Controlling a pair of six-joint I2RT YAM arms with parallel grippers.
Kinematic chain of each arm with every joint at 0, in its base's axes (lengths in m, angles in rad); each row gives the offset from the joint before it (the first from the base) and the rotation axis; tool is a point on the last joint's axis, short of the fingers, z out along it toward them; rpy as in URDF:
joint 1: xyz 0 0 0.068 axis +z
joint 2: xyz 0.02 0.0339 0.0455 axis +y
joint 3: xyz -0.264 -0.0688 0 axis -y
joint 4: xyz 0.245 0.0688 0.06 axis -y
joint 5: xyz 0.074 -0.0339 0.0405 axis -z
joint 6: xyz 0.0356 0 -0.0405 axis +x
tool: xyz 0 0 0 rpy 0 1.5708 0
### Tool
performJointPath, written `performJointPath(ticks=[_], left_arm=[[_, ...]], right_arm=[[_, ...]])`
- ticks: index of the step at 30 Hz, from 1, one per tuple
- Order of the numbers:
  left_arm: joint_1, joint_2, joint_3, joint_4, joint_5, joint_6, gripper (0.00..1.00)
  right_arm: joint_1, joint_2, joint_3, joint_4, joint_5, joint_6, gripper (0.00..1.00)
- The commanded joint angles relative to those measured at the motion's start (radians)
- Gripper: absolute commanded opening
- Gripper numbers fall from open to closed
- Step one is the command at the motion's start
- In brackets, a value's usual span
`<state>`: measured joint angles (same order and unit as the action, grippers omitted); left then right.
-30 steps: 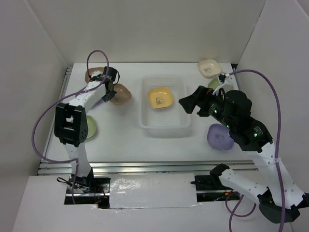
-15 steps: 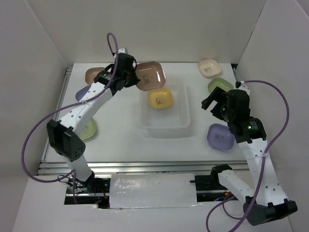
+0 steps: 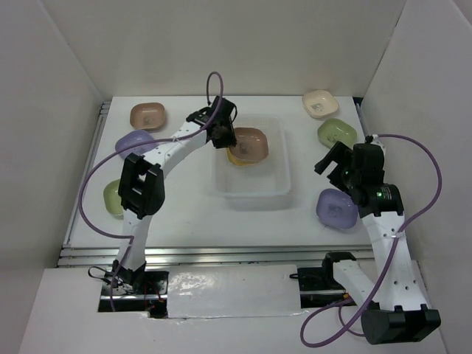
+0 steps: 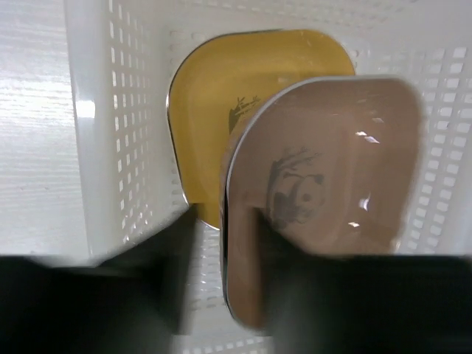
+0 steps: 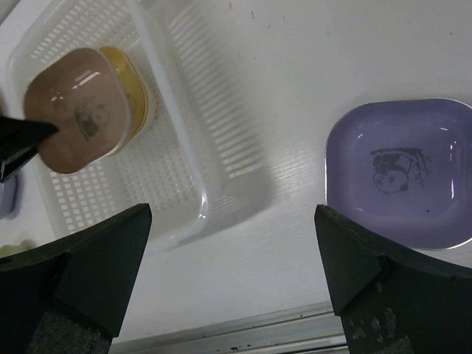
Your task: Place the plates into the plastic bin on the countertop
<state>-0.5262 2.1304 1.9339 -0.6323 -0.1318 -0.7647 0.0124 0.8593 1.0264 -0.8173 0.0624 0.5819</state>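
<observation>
The brown plate (image 4: pixel 346 147) and lavender plate (image 5: pixel 398 173) are glossy, smooth plastic; the plastic bin (image 4: pixel 96 147) is translucent and perforated; the countertop (image 5: pixel 310 59) looks matt.

We identify this as a robotics laboratory test cell. Plain white wall panels (image 3: pixel 243 51) enclose the white countertop (image 3: pixel 184 206) on three sides. A metal rail (image 3: pixel 221 254) edges its front. The left arm (image 3: pixel 177 144) and right arm (image 3: pixel 385 228) carry exposed purple cables (image 3: pixel 439 175).

Brown plate (image 3: pixel 248 144) now over bin (image 3: pixel 254 183)
</observation>
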Motion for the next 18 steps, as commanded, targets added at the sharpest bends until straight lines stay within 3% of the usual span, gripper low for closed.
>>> performJointPath(ticks=[1,3,7,12,13,18], left_arm=[[0.003,-0.032,0.027,0.042,-0.011,-0.022,0.64],[0.002,-0.044,0.013,0.045,0.012,-0.013,0.99],[-0.009,-0.229,-0.124,0.144,-0.003,-0.004,0.99],[-0.009,-0.464,-0.248,0.109,-0.031,0.051,0.99],[-0.009,-0.571,-0.286,0.13,-0.041,0.065,0.99],[0.006,-0.841,-0.512,0.099,-0.055,0.099,0.99]], right_arm=[[-0.005,-0.023,0.012,-0.019,0.003,-0.005,1.0],[-0.043,-0.025,-0.003,-0.025,0.031,0.019,1.0],[-0.11,-0.051,-0.141,0.033,0.008,0.09,1.0],[-0.176,-0.078,-0.313,0.063,0.088,0.179,1.0],[-0.186,-0.082,-0.345,0.066,0.097,0.196,1.0],[-0.267,-0.033,-0.399,0.06,0.163,0.298,1.0]])
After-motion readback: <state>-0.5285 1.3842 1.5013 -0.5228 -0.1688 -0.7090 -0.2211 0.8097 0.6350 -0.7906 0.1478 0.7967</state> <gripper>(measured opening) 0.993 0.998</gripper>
